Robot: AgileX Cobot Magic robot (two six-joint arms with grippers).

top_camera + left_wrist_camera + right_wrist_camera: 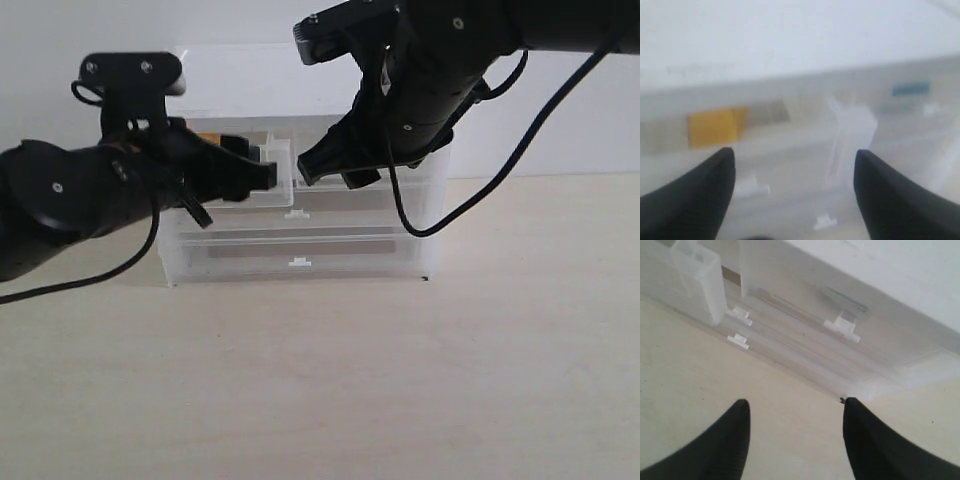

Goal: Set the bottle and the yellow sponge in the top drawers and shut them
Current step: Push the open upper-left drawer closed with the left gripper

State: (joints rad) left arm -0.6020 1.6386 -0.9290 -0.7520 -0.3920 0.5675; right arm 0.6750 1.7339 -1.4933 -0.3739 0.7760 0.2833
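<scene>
The yellow sponge (712, 127) lies inside the left top drawer (281, 172), which stands pulled out a little; the sponge's edge (210, 137) shows above my left arm. My left gripper (793, 157) is open just in front of that drawer (854, 125), holding nothing. A teal patch, the bottle (910, 90), shows through the right top drawer's wall. That drawer sits flush, its tab handle (842, 327) showing. The bottle (845, 300) is a faint streak behind it. My right gripper (796, 405) hangs open and empty before the unit (335, 175).
The translucent drawer unit (400, 250) stands at the back of the pale wooden table (320, 380), against a white wall. Two full-width drawers with small tab handles (298, 263) lie below the top pair. Black cables hang from both arms.
</scene>
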